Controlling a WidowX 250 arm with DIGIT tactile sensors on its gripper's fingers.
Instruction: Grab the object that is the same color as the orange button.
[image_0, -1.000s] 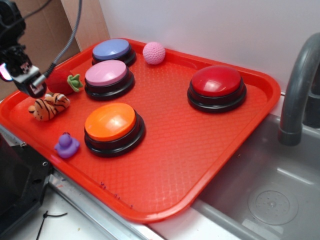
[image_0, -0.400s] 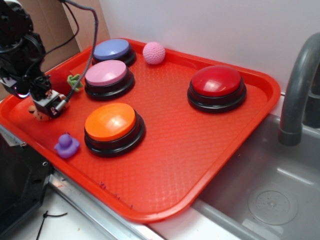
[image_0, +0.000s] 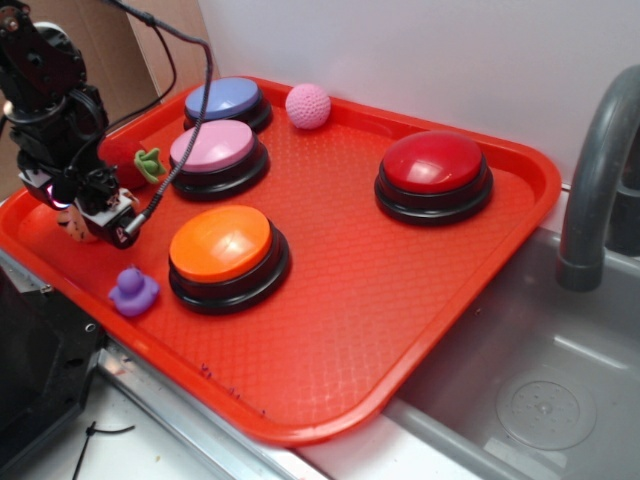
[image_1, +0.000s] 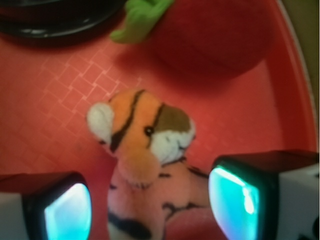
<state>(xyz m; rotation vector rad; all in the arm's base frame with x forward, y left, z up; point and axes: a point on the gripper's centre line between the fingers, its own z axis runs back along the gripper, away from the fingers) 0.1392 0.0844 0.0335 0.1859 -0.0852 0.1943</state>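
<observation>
The object, a small orange plush tiger with black stripes (image_1: 145, 150), lies on the red tray (image_0: 400, 300) near its left edge. In the exterior view only part of its striped body (image_0: 72, 226) peeks out from under the arm. My gripper (image_1: 150, 207) is lowered over it and open, one finger (image_1: 67, 212) on each side of the tiger's body, with a gap on both sides. In the exterior view the gripper (image_0: 100, 222) sits left of the orange button (image_0: 220, 245), which has a glossy domed top on a black base.
A red strawberry toy (image_1: 210, 35) with green leaves (image_0: 150, 163) lies just beyond the tiger. A purple duck (image_0: 133, 291), a pink button (image_0: 212, 147), a lilac button (image_0: 224, 99), a pink ball (image_0: 308, 105) and a red button (image_0: 433, 163) share the tray. A sink (image_0: 540, 390) and faucet (image_0: 595, 180) are at right.
My gripper has moved right and down from beside the tray's left edge onto the tiger, which it now straddles and mostly hides in the exterior view. The tiger has not moved.
</observation>
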